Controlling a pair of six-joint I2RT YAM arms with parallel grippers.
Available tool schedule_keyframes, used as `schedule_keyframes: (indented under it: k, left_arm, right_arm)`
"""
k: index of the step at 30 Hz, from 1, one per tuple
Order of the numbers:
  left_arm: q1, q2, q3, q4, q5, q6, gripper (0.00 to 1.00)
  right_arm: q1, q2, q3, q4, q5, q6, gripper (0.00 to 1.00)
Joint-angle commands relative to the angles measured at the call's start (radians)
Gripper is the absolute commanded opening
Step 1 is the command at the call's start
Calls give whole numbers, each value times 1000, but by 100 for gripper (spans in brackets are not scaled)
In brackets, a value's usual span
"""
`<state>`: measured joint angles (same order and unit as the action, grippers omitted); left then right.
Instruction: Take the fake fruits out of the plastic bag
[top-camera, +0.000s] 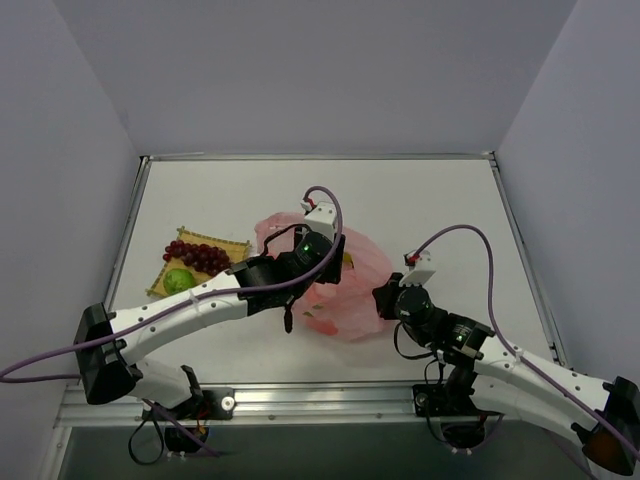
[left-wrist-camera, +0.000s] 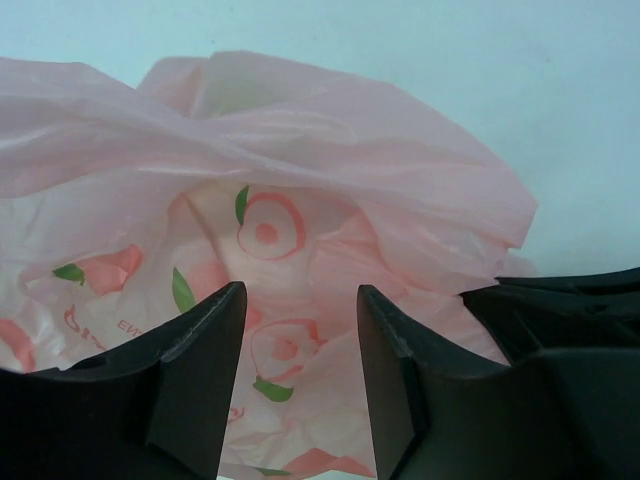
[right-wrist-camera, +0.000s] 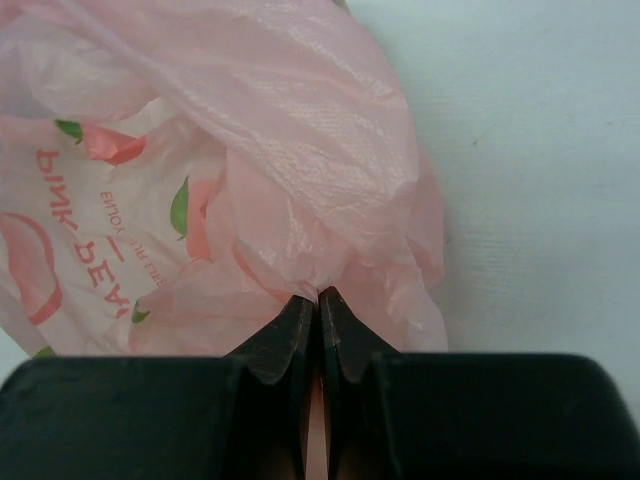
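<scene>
The pink plastic bag (top-camera: 352, 300) lies crumpled at mid-table. My left gripper (top-camera: 328, 268) hangs over its open top, jaws open, and in the left wrist view only printed bag film (left-wrist-camera: 300, 170) shows between the fingers (left-wrist-camera: 200, 370); no fruit is seen inside. From the right, my right gripper (top-camera: 381, 297) is shut on a bunched fold of the bag (right-wrist-camera: 280, 150), pinched at the fingertips (right-wrist-camera: 318, 298). Two fake fruits, a dark red grape bunch (top-camera: 197, 255) and a green apple (top-camera: 179, 280), rest left of the bag.
The grapes and apple lie on a yellow woven mat (top-camera: 236, 246) at the left. White walls enclose the table on three sides. A metal rail (top-camera: 320, 402) runs along the near edge between the arm bases.
</scene>
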<state>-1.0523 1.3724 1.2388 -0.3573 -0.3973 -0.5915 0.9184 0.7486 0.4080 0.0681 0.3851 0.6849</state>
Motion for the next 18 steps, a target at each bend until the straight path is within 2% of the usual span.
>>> schedule_keyframes:
  k: [1,7,12,16,17,18]
  left_arm:
    - [-6,25,7,-54,34,-33,46]
    - [21,175,60,-28,72,12,39]
    - [80,293,76,85,72,44,34]
    - [139,355,24,269,26,50,38]
    - [164,366,15,306,20,55,41]
    - [178,375,8,373,14,55,49]
  right_arm:
    - [7,-12,14,-31,107,22,2]
    - [7,-18,3,-48,140,39,2]
    - [5,-20,18,-48,156,24,2]
    - [4,1,31,-48,163,13,2]
    - [4,9,34,-48,166,12,2]
    - [4,12,35,-48,169,8,2]
